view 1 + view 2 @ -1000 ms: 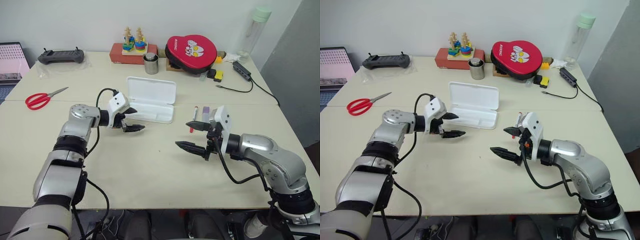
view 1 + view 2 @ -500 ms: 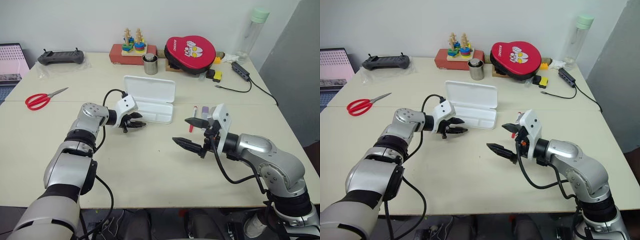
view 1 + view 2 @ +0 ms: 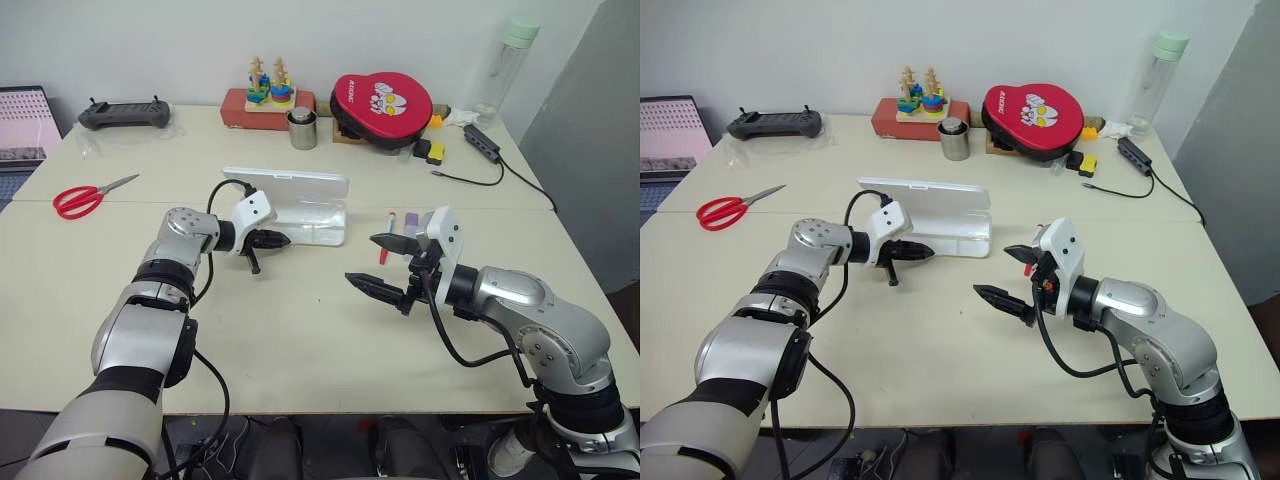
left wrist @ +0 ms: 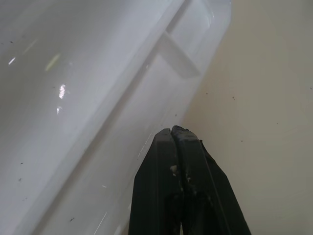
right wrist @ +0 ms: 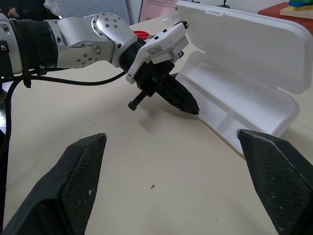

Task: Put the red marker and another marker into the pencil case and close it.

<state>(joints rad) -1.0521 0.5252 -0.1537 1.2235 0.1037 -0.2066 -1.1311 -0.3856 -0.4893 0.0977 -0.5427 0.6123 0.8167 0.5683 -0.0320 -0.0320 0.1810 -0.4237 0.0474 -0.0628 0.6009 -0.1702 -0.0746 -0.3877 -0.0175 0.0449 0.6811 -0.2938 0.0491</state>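
Both arms are silver-grey metal shells with black joint rings, a black cable looping along each forearm. Behind each gripper's jaws, left gripper (image 3: 272, 240) and right gripper (image 3: 382, 264), sits a white wrist block; the left's bears a small label, its print too small to read. The fingers (image 4: 182, 196) are black, tapered and look scuffed with pale flecks.

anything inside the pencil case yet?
No markers: the tray of the pencil case looks bare, only a divider. The half-raised lid leaves its rear part uncovered. The red marker and lavender marker lie on the table.
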